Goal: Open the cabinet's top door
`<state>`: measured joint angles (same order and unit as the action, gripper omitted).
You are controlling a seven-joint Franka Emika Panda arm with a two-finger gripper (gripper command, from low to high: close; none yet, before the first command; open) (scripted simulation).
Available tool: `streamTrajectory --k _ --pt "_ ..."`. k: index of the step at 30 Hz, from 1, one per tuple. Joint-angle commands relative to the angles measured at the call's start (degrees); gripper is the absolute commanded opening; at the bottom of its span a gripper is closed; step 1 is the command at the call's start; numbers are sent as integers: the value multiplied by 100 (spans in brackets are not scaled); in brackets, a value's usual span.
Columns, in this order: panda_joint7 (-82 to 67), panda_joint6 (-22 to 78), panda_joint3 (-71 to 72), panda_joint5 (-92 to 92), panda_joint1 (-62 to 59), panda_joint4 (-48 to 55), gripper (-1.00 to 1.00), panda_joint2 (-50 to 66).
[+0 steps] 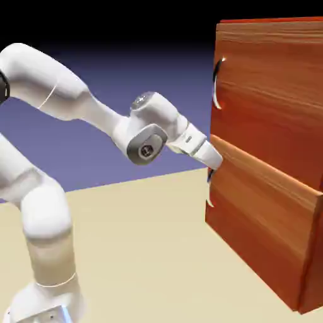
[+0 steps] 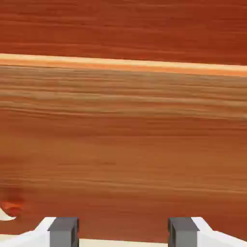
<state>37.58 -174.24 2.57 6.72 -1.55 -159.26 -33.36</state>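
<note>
The cabinet (image 1: 271,158) stands at the right of the exterior view, tall and reddish-brown. Its top door (image 1: 277,88) lies flush, and the door's curved silver handle (image 1: 217,82) sits near its left edge. My gripper (image 1: 213,163) is well below that handle, at the seam between the top door and the lower panel (image 1: 265,214), close against the wood. In the hand view wood grain fills the picture; a pale seam line (image 2: 123,65) crosses it. My gripper (image 2: 123,234) is open, with nothing between its two grey fingertips (image 2: 62,230).
The lower panel carries its own small silver handle (image 1: 209,189), just under my gripper; a sliver of a silver handle (image 2: 6,215) shows at the hand view's lower left. A beige floor (image 1: 145,252) stretches in front of the cabinet.
</note>
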Motion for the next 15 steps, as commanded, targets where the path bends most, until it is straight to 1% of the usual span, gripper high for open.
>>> streamTrajectory --k 1,15 --pt "-181 -9 95 250 -83 64 0 -26" --pt "-2709 -130 1429 3739 -1243 966 0 -387"
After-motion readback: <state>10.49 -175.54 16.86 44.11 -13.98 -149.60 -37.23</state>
